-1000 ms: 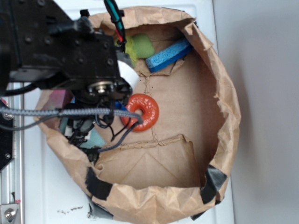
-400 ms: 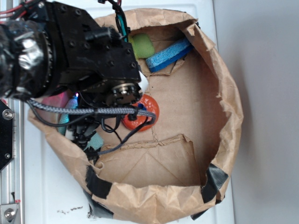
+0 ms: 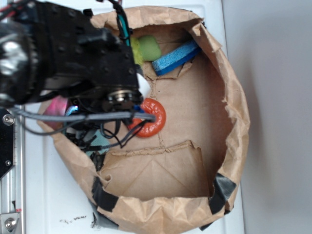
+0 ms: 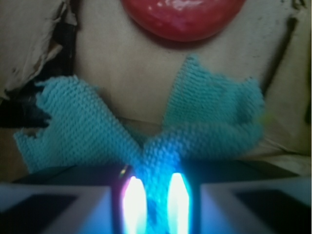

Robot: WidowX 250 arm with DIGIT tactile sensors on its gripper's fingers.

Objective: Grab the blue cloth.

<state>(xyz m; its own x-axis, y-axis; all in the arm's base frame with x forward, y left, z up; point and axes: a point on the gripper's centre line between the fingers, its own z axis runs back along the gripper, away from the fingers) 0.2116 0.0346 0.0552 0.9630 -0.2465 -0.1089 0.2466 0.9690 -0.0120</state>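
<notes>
Two views show this moment. From the exterior camera, a brown paper bag (image 3: pixel 234 97) with its rim rolled down lies on a white counter (image 3: pixel 44 195), patched with black tape at its lower corners. The black robot arm (image 3: pixel 73 58) covers the bag's upper left part, with grey and black cables trailing under it. The hand itself is hidden below the arm in this view, so how far it is open cannot be told here. A small patch of the blue cloth (image 3: pixel 99 142) peeks out beneath the cables, near the bag's left wall. Just right of the arm lies an orange ring (image 3: pixel 152 118), partly covered by it. Toward the top of the bag sit a bright blue sponge (image 3: pixel 175 57) and a green object (image 3: pixel 147 47), close together. Something pink (image 3: pixel 56 106) shows at the bag's left edge.

From the wrist camera, the blue cloth (image 4: pixel 146 131) spreads in two wings across the brown paper floor, meeting in a bent V at the middle. The hand (image 4: pixel 153 204) has its two fingers close together at the bottom edge, glowing bright, with the cloth's fold bunched between them; they appear clamped on it. The orange ring (image 4: pixel 183 17) lies just beyond the cloth, at the top of the view.
</notes>
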